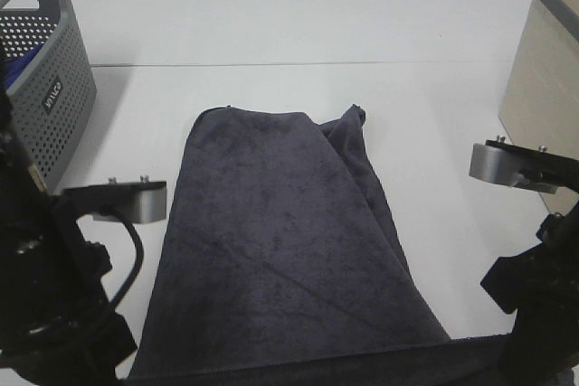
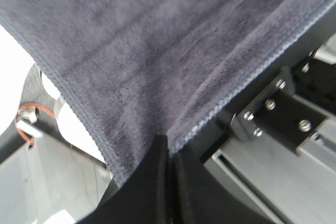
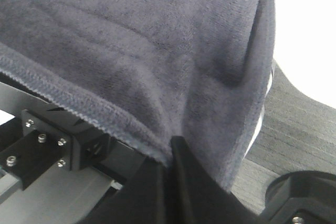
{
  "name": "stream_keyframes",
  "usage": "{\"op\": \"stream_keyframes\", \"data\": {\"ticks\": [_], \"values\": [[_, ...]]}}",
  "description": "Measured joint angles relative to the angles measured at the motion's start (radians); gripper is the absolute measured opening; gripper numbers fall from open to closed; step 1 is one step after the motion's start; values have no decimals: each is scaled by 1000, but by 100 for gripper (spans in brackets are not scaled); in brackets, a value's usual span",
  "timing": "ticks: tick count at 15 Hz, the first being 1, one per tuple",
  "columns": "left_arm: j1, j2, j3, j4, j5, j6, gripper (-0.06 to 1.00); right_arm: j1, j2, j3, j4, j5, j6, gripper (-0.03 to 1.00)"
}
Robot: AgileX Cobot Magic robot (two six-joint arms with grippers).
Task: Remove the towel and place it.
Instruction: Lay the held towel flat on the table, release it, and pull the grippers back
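The towel (image 1: 289, 241) is spread lengthwise on the white worktop (image 1: 271, 24). In the high view it runs from the 6 o'clock edge up to the middle. Its far end lies flat, with a rumpled fold along the side toward 3 o'clock. Its near hem stretches across the 6 o'clock edge between the two arms.

The left claw (image 2: 169, 150) is pressed together on the towel's hemmed edge, and the cloth fans away from the pinch. The right claw (image 3: 170, 148) is likewise clamped on the hem, with the terry bunching into creases just above its tips. In the high view the left arm (image 1: 54, 268) sits at 8 o'clock and the right arm (image 1: 543, 287) at 4 o'clock.

A grey perforated basket (image 1: 54, 88) stands at 10 o'clock, well apart from the towel, with a blue cloth (image 1: 18, 65) showing inside it. A beige bin (image 1: 543, 70) stands at 2 o'clock.
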Motion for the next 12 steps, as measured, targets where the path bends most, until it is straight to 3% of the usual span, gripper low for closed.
{"op": "stream_keyframes", "data": {"ticks": [5, 9, 10, 12], "values": [[-110, 105, 3, 36, -13, -30, 0, -2, 85, 20, 3, -17, -68, 7], [-136, 107, 6, 39, -31, -52, 0, -9, 85, 41, -5, -25, -85, 23], [-154, 108, 10, 40, -43, -52, 2, -10, 85, 44, -4, -27, -86, 28], [-205, 110, 11, 18, -86, -52, 20, -10, 85, 43, -1, -27, -86, 40]]}}
